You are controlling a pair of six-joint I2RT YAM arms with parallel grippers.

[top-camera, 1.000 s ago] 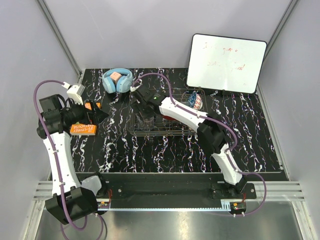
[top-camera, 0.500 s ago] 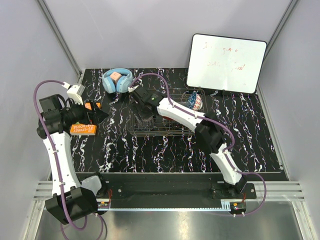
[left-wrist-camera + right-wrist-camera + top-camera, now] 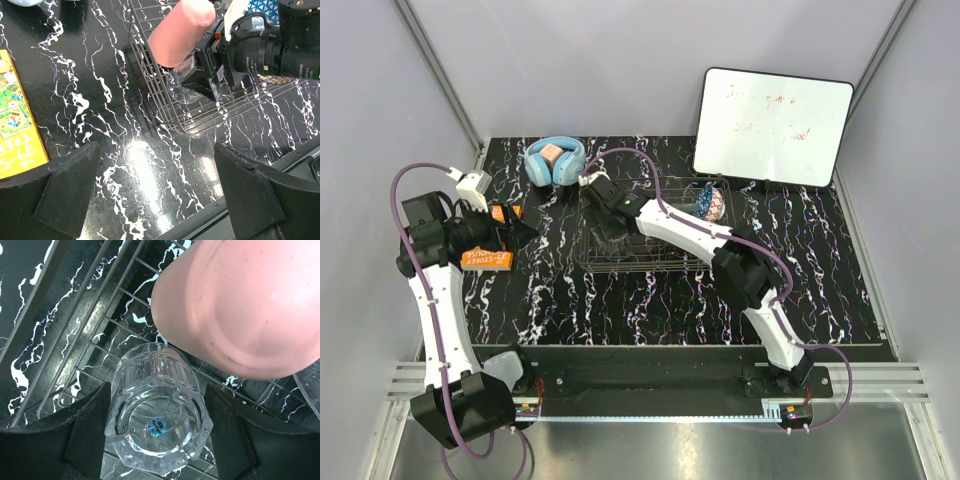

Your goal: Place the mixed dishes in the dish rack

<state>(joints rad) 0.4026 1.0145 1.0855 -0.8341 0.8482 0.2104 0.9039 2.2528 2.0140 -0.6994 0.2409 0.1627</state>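
**YAM pair: white shells, black joints**

Left arm [image 3: 432,300] and right arm [image 3: 695,230] match: white link covers, black joint housings, black base blocks [image 3: 460,412]. Purple cable [image 3: 396,195] loops off each one. White camera box [image 3: 472,186] at the left wrist. Left gripper [image 3: 155,147] and right gripper [image 3: 156,405] have matte black, wedge-shaped fingers.

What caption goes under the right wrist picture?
Jaws holding a clear tumbler in the wire rack beside a pink cup.

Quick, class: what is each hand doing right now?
Left hand: open, empty.
Right hand: closed on the tumbler.
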